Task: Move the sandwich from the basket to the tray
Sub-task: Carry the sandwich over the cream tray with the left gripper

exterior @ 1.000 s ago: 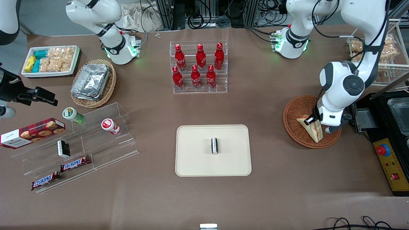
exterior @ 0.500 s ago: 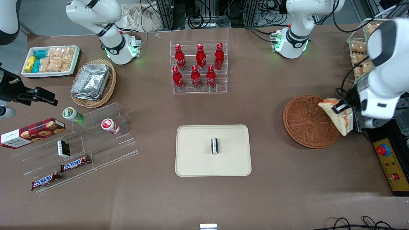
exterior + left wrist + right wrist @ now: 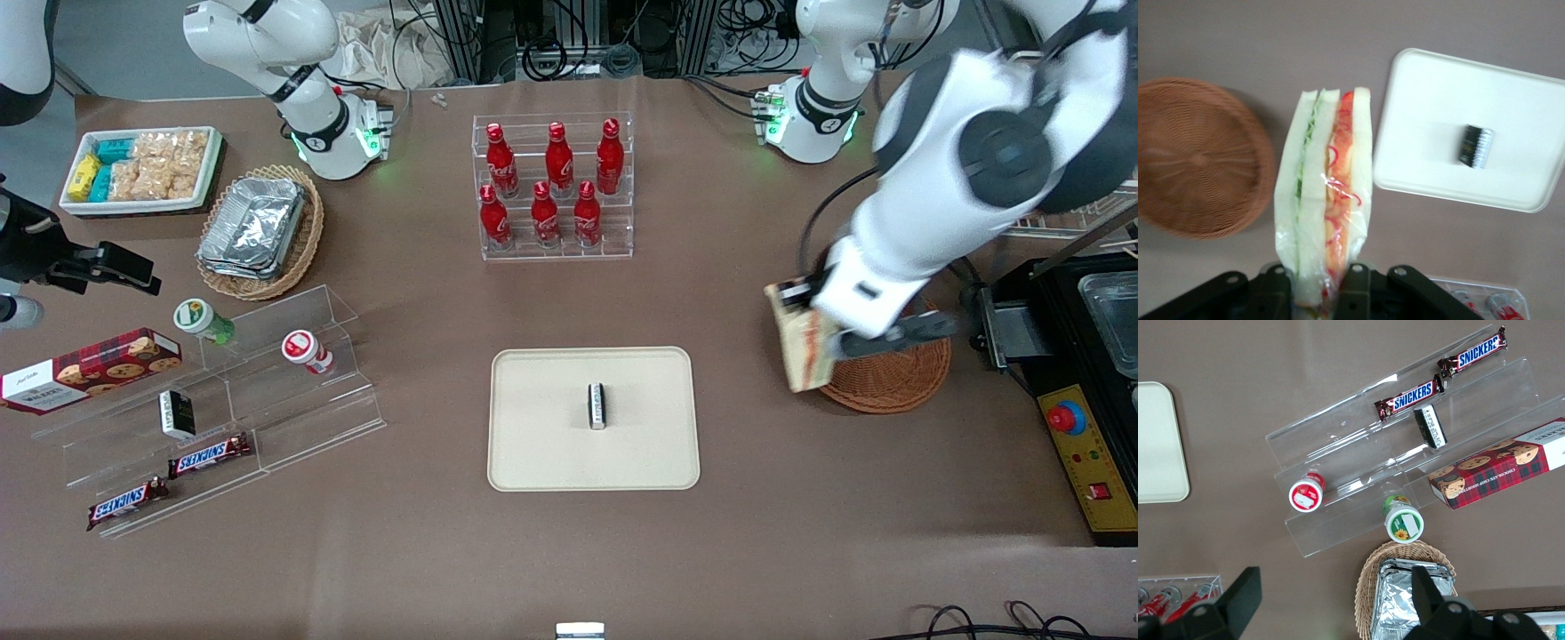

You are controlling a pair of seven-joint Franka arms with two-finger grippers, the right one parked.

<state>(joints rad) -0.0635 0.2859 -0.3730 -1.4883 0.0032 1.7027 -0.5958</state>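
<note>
Gripper (image 3: 1316,283) clamped on sandwich (image 3: 1325,227) — aloft, edge-on, just off basket (image 3: 889,378) rim, short of tray (image 3: 542,444)

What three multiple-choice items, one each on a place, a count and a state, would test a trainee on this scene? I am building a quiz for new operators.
1. Where is the sandwich?
A. lying in the basket
B. held in the air between the basket and the tray
C. lying on the tray

2. How many red bottles stand in the clear rack?
A. four
B. six
C. eight

3. What state is the left arm's pincer in?
A. open above the tray
B. shut on nothing
C. shut on the sandwich

Answers:
1 B, the front view shows the wedge lifted at the basket's edge nearest the tray, resting on neither.
2 B, three stand in each of two rows.
3 C, the wrist view shows a finger pressed against each side of the bread.
</note>
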